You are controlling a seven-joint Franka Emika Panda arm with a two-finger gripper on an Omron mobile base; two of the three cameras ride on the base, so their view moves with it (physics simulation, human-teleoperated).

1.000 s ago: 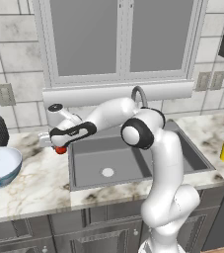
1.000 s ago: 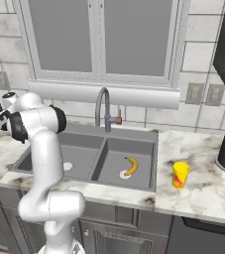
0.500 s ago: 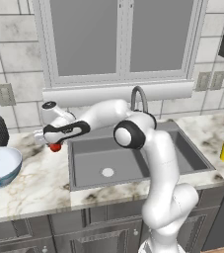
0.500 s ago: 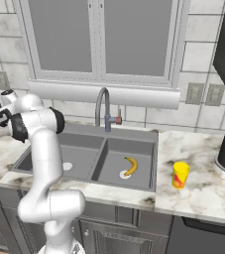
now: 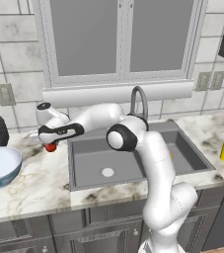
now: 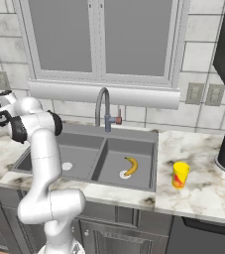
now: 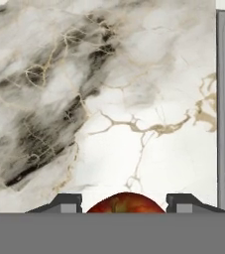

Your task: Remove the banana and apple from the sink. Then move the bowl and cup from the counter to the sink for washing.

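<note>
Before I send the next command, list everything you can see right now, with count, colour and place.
Small round red apple: one, between the fingers, over the counter left of the sink.
Curved yellow banana: one, in the right basin.
Wide pale-blue bowl: one, counter far left.
Small yellow cup: one, red mark, counter right of the sink.
Dark grey double-basin sink: one, curved grey faucet behind.
White marble counter: grey-brown veins.
Gripper: one, fingers around the apple.

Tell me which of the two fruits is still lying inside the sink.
The banana, lying in the right basin of the sink by its white drain. The apple sits between the gripper fingers above the counter.
</note>
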